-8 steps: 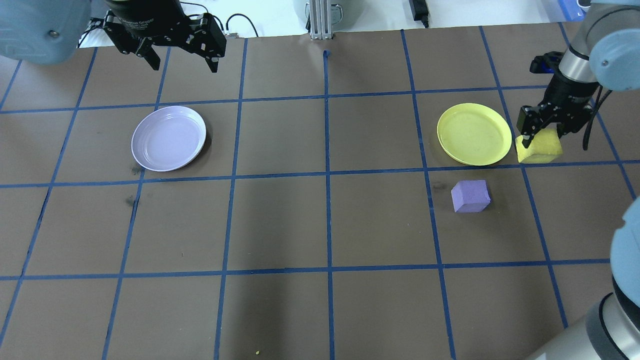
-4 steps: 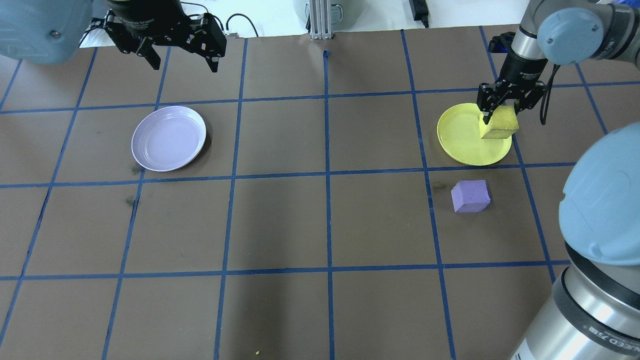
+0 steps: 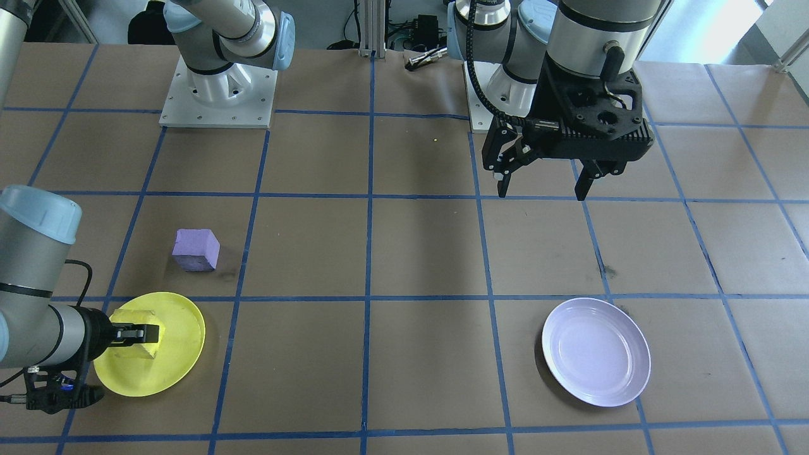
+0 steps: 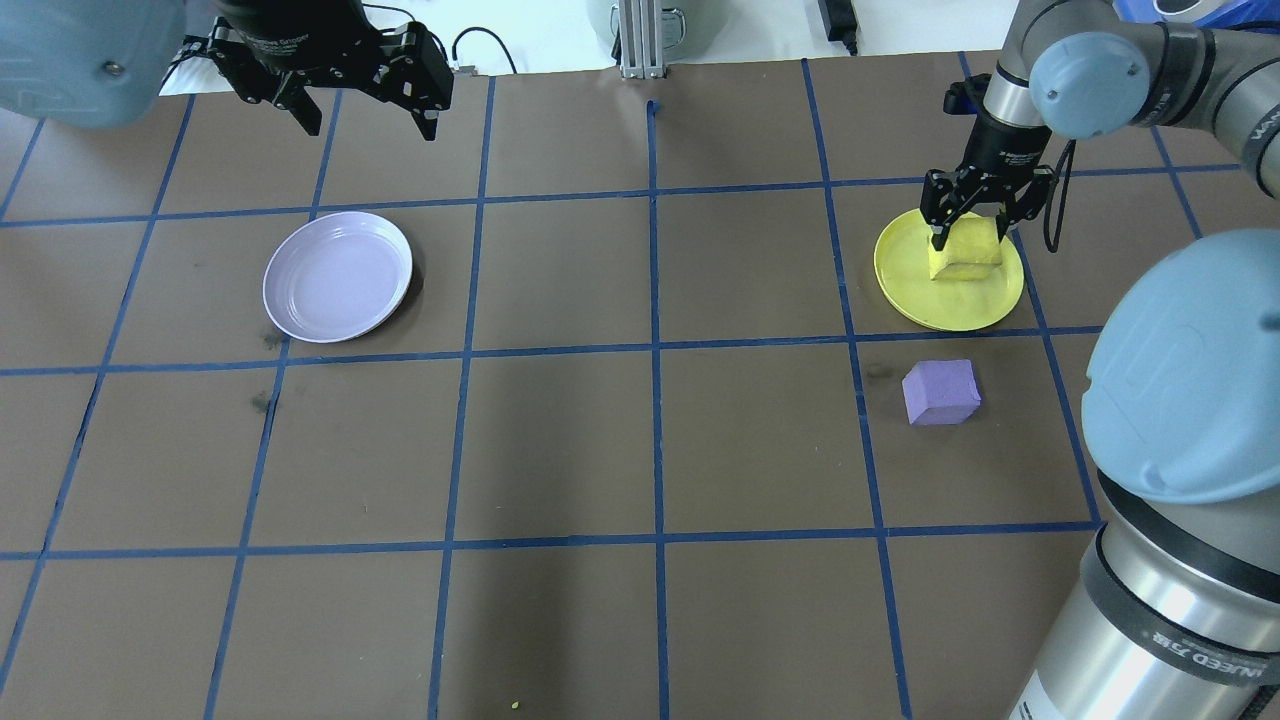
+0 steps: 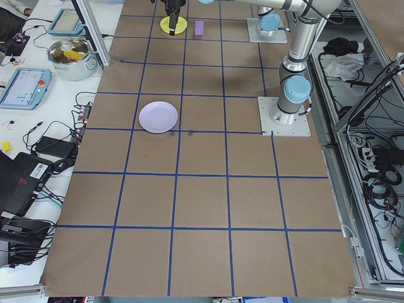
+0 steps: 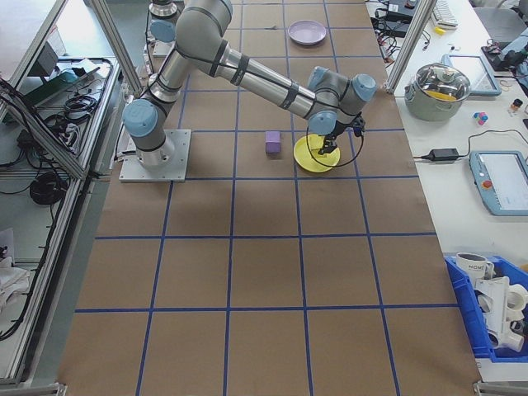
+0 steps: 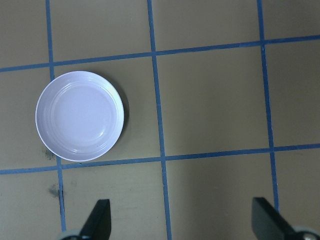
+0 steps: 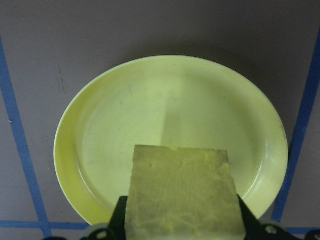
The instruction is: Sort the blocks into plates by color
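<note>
Right gripper (image 4: 968, 237) clamps yellow block (image 4: 967, 253) — over yellow plate (image 4: 915, 290).

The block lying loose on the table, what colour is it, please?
Purple; the block shows best in the overhead exterior view.

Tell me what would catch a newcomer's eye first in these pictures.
The right gripper holds the yellow block over the yellow plate, at the table's far right in the overhead view. The purple block sits alone on the table just in front of that plate, far from the empty lavender plate on the left. The left gripper hangs open beyond that plate, holding nothing.
</note>
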